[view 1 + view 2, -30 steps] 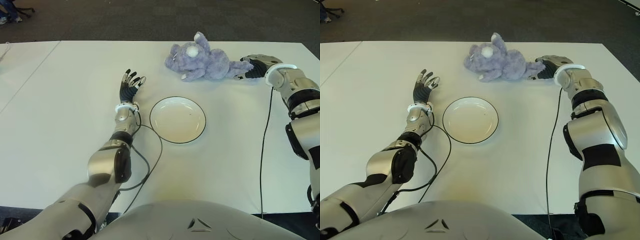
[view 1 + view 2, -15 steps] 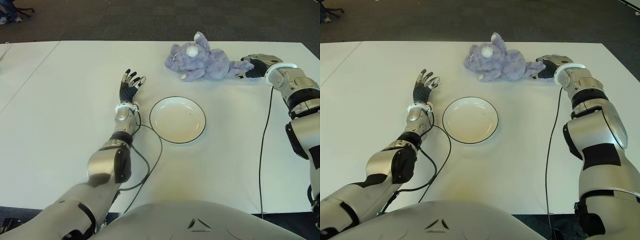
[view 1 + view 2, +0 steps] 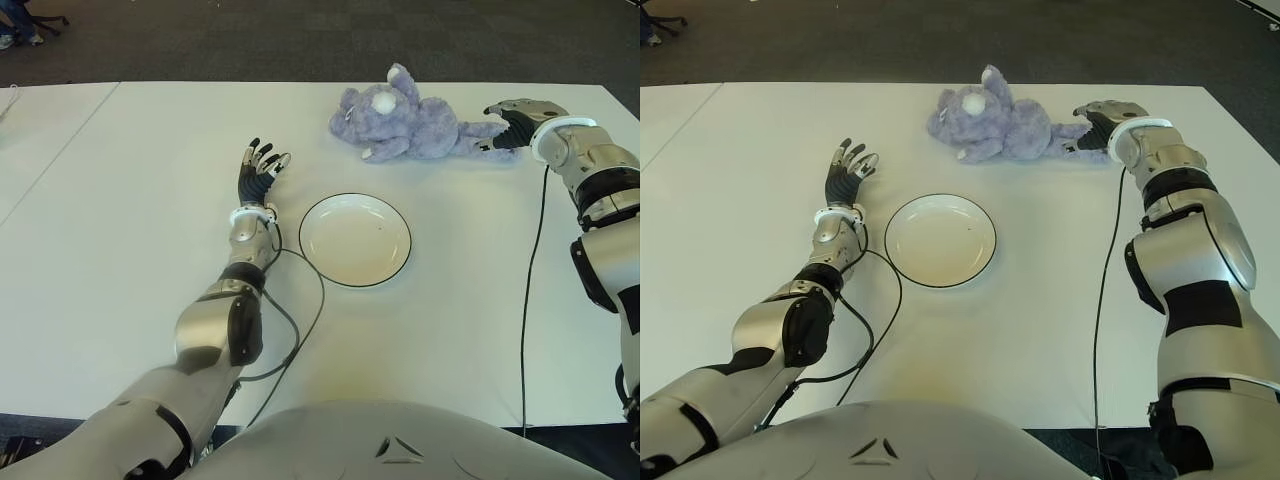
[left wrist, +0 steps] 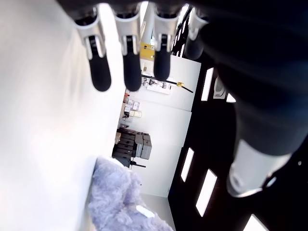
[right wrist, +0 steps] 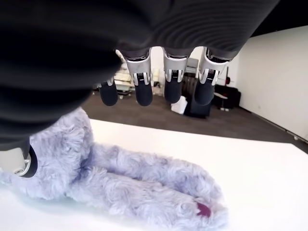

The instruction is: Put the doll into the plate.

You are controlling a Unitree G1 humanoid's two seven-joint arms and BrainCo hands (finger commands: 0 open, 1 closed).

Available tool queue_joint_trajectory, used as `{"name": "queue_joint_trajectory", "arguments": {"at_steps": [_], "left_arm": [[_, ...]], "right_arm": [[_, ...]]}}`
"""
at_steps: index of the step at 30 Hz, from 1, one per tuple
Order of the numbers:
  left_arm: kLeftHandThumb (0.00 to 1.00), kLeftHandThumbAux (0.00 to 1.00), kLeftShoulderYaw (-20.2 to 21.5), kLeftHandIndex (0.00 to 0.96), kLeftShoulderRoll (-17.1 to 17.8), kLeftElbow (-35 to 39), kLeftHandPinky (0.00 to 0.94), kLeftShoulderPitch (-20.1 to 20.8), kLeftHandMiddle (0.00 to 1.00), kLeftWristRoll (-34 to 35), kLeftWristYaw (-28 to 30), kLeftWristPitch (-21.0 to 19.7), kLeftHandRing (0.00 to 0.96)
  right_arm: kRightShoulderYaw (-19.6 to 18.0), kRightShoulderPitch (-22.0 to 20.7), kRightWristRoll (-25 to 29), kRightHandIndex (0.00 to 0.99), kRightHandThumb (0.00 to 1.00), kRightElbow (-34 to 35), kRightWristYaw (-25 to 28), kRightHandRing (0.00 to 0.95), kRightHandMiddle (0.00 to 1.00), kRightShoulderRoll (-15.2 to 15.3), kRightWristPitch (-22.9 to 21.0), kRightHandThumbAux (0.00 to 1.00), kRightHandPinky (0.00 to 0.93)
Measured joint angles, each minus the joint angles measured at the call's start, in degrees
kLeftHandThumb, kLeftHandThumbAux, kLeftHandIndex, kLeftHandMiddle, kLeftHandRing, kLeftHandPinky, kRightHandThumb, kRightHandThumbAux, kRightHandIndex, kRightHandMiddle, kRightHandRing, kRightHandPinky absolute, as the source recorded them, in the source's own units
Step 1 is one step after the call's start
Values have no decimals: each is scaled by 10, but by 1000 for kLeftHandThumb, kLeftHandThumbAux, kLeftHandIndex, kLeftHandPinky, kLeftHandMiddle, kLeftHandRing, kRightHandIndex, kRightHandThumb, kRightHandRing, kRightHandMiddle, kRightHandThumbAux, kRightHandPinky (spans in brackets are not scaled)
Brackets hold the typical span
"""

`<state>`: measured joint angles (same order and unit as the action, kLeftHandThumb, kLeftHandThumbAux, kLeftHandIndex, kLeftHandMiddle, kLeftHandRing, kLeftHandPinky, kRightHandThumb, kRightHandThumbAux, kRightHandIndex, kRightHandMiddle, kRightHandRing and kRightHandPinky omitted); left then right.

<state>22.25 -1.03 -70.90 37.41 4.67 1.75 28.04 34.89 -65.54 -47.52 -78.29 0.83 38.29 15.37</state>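
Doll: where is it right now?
In the eye views the doll lies on the table's far side, beyond the plate, the right robot hand open at its leg.

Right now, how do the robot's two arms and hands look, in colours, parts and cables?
Both arms have silver-grey metallic shells with black joint sections. Each wrist carries a white ring. The left hand and right hand have black palms and fingers with silver segments and black fingertips. A thin black cable loops along the left forearm, and another black cable hangs from the right wrist.
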Motion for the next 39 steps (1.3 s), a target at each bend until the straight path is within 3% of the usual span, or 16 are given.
{"name": "queue_joint_trajectory", "arguments": {"at_steps": [4,11,21,39], "left_arm": [[0,729,0,70,1,0,247,0,186,0,0,0,220],[0,725,2,84,2,0,251,1,196,0,0,0,229],[0,729,3,70,1,0,250,2,195,2,1,-1,229],[20,702,15,73,1,0,258,2,196,9,11,-3,225]], "right_arm": [[0,-11,-1,0,379,-2,-1,0,0,-15,-14,395,0],[0,-20,0,0,407,-7,-15,0,0,-72,-50,392,0],[-6,-21,6,0,414,-8,-34,0,0,-136,-61,408,0],[-6,-24,5,0,422,-9,-38,0,0,-145,-53,439,0]]}}
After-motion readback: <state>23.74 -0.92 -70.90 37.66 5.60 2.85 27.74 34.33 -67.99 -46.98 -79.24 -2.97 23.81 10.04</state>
